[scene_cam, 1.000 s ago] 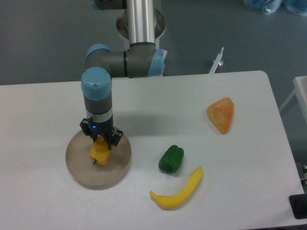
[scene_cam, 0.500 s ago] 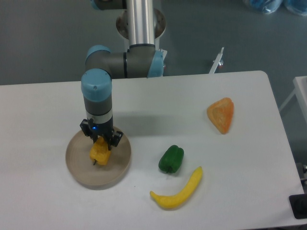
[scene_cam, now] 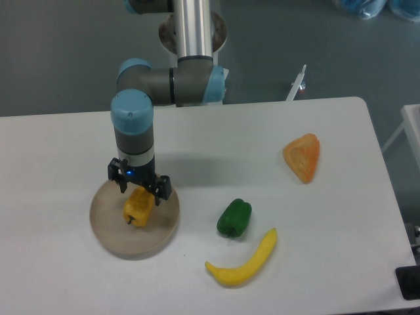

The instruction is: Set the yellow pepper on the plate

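Note:
The yellow pepper (scene_cam: 138,207) lies on the round tan plate (scene_cam: 135,219), near its middle, stem pointing toward the front. Directly above the pepper's upper end my gripper (scene_cam: 139,188) hangs with its dark fingers spread to either side, open. The fingers flank the pepper's top and do not visibly press on it.
A green pepper (scene_cam: 234,218) sits right of the plate. A long curved yellow banana-like piece (scene_cam: 243,262) lies near the front edge. An orange triangular wedge (scene_cam: 303,157) rests at the right. The arm's base column stands behind the table's back edge.
The fingers have spread apart and let go of the yellow pepper, which now rests on the plate. The gripper sits slightly higher than before.

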Robot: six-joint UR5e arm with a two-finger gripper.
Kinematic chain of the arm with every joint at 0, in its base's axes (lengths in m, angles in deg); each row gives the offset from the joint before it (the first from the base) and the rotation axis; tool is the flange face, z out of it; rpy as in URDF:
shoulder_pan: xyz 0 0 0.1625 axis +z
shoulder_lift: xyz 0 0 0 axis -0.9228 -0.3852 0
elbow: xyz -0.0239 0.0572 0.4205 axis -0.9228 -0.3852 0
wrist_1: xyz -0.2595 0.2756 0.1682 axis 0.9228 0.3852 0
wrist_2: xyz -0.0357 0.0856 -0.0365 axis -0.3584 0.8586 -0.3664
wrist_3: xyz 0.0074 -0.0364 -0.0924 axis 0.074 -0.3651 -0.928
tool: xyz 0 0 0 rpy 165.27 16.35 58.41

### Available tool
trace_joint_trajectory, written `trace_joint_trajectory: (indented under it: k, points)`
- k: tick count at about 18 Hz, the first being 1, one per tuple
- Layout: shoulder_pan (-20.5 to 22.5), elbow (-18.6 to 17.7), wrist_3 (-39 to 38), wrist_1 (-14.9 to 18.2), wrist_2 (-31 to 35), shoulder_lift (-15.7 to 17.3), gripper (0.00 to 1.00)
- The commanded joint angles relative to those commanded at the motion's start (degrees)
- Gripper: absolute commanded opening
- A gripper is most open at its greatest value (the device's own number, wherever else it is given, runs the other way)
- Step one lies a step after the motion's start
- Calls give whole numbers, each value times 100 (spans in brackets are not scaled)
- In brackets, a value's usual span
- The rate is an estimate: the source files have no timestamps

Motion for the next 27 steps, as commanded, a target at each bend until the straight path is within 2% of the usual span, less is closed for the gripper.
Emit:
trace_joint_trajectory:
  k: [2,7,14,16,21,27]
  points:
    - [308,35,44,-17,9,88,100]
    - [1344,263,1026,17,8,343,100]
    - [2277,747,2319,26,123,230,100]
    - [2435,861,2679,18,123,142,100]
    - [2735,1019,4146,26,184,-25,100]
    - [2726,1177,4482,18,422,-201,100]
